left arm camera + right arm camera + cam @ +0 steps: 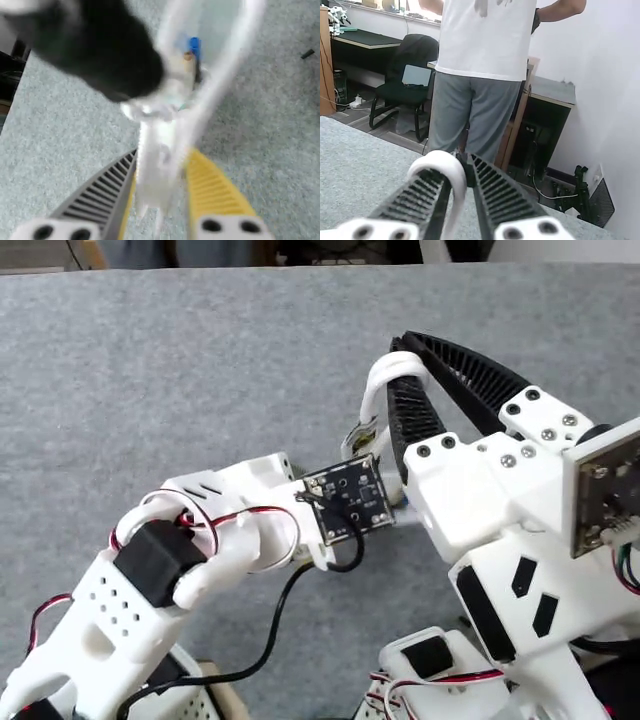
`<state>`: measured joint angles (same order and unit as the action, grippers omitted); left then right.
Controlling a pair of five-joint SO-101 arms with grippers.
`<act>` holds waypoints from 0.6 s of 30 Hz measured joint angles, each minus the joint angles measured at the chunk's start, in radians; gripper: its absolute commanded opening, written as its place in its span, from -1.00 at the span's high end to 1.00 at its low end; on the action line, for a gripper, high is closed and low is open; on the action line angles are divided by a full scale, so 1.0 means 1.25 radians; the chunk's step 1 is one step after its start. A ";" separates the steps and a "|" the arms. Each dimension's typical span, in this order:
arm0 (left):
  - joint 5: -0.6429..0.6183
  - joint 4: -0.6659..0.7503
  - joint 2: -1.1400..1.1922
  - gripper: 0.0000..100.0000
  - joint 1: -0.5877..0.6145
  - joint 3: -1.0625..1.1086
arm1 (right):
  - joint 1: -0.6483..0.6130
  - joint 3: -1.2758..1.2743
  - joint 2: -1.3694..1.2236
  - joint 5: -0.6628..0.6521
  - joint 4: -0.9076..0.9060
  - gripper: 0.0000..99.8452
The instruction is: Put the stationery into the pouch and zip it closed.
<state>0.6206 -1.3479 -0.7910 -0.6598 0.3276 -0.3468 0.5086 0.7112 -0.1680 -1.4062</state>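
The grey table (150,360) lies under both arms. The pouch (381,380) is held over it between your two pincers, its white rim bowed open in a loop. Your right pincer (398,358) is clenched on the bend of the rim farthest from the left pincer, with its black fingers pinching it flat. Your left pincer (162,160) is clenched on the near white end, a yellow finger on one side and a grey one on the other. I cannot tell whether that end is the zip pull or only the seam. Just beyond the left pincer, inside the loop, sits the stationery (194,46), with a blue tip showing. Loading looks done, so I judge zipping to be the step in hand. To do it well, hold the right pincer firm as the anchor. Draw the left pincer straight along the zip line so the rim runs taut and untwisted, and watch that the blue tip does not poke between the teeth. No brand, label or writing on the pouch can be read.
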 measured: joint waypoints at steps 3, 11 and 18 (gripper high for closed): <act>-0.002 0.011 0.000 0.94 0.002 0.000 | 0.000 0.000 0.000 0.000 0.000 0.98; -0.004 0.011 0.000 0.94 0.000 0.000 | 0.000 0.000 0.000 0.000 0.000 0.98; -0.004 -0.010 0.000 0.94 0.000 0.000 | 0.000 -0.001 0.038 0.000 0.000 0.98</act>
<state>0.6160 -1.3602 -0.7910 -0.6598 0.3276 -0.3468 0.5071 0.7587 -0.1680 -1.4062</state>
